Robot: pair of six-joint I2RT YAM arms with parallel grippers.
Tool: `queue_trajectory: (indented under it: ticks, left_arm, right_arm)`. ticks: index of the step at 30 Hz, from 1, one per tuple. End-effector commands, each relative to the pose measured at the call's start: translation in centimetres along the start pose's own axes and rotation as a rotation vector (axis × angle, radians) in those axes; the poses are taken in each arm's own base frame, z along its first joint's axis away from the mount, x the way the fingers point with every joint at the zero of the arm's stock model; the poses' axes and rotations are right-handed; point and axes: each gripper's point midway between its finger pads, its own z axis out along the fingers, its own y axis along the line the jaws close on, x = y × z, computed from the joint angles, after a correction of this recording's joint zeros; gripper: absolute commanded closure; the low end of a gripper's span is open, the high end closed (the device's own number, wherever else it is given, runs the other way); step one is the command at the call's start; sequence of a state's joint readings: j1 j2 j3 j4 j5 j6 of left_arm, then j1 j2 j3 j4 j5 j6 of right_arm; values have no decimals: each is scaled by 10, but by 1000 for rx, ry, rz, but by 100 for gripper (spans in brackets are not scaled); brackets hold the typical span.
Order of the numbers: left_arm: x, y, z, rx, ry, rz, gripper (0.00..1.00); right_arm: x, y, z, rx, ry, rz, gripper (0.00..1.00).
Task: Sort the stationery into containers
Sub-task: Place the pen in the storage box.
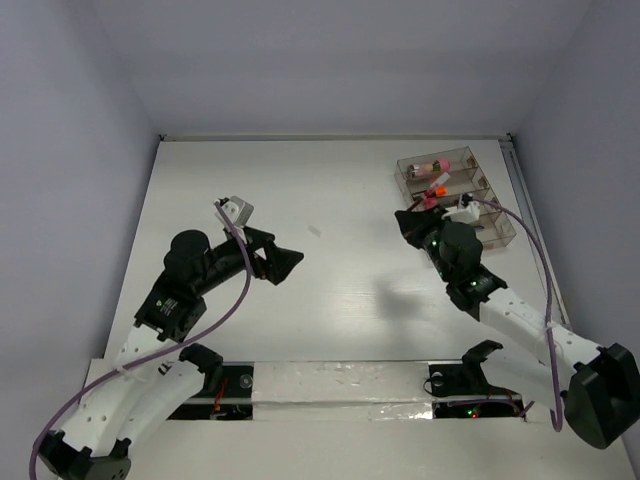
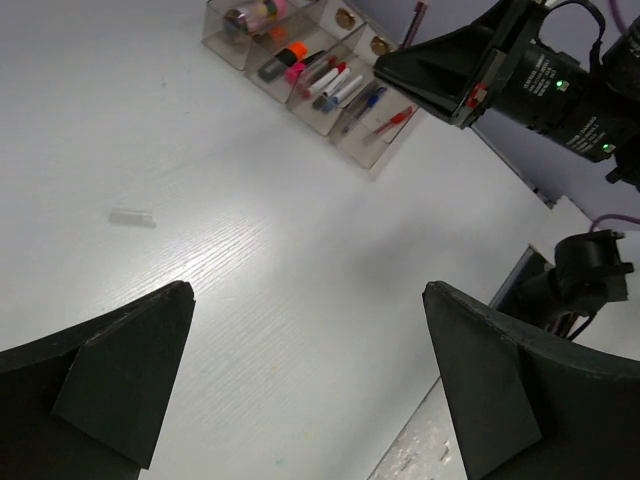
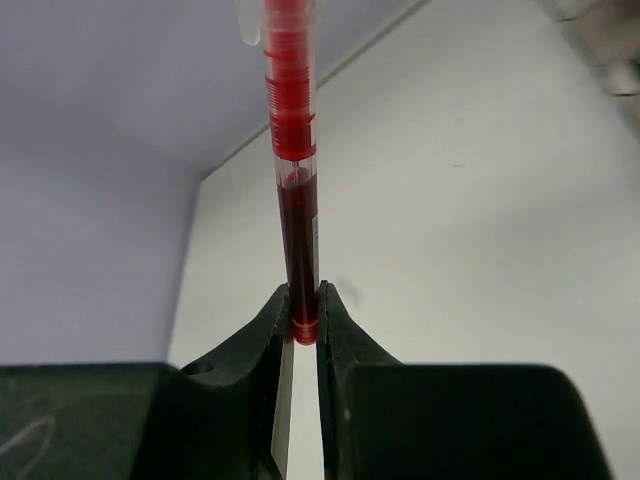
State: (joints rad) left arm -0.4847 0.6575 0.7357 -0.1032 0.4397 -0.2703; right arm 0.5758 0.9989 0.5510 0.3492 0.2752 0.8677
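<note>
The clear organiser (image 1: 437, 153) stands at the back right. In the left wrist view the organiser (image 2: 360, 155) holds a pink cylinder (image 2: 250, 15), an orange-capped highlighter (image 2: 281, 60), a pink highlighter (image 2: 305, 68), a blue pen (image 2: 362, 104) and a red pen (image 2: 392, 120). My right gripper (image 1: 408, 222) hovers just left of the organiser. In its wrist view the right gripper (image 3: 303, 295) is shut on the end of a thin red pen (image 3: 293, 150) that sticks out past the jaws. My left gripper (image 1: 288, 262) is open and empty over the table's middle (image 2: 308, 290). A small clear-white piece (image 2: 132, 217) lies on the table.
The same small piece (image 1: 315, 232) lies between the two grippers. White walls close the table at the back and both sides. A taped strip (image 1: 340, 382) runs along the near edge between the arm bases.
</note>
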Motion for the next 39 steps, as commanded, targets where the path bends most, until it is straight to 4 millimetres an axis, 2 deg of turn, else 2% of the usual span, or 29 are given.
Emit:
queue_trajectory:
  ticks: [1, 7, 11, 12, 15, 16, 18, 19, 24, 35, 38, 39]
  left_arm:
    - [3, 16, -8, -91, -30, 36, 1]
    - [-4, 4, -16, -43, -72, 51, 1]
    - [-5, -1, -19, -28, -83, 53, 1]
    - [-5, -3, -20, -26, -84, 53, 1]
    - [-5, -4, -21, -25, -88, 54, 1]
    - [-5, -7, -21, -15, -89, 58, 1]
    - [-6, -7, -22, -16, -92, 59, 1]
    - [-6, -7, -22, -18, -94, 59, 1]
    - [-5, -9, -23, -14, -93, 58, 1]
    - [-4, -7, -20, -21, -85, 53, 1]
    - [-3, -6, -19, -24, -81, 53, 1]
    - [-3, -5, -19, -25, -80, 53, 1]
  right_arm:
    - [-18, -60, -10, 212, -78, 51, 100]
    - [-47, -113, -23, 371, -142, 118, 100]
    - [-57, -131, -23, 403, -134, 152, 100]
    - [-64, -144, -22, 434, -148, 164, 100]
    - [-66, -156, -16, 434, -120, 207, 100]
    - [-57, -161, -12, 438, -83, 230, 100]
    - [-57, -166, -7, 428, -75, 258, 100]
    - [-50, -170, -4, 436, -54, 270, 100]
    - [-49, -178, 2, 437, -60, 316, 100]
    - [-35, -207, -2, 509, -94, 395, 100]
    - [-33, -208, 2, 501, -85, 401, 97]
    - [-34, -206, 3, 490, -89, 400, 91]
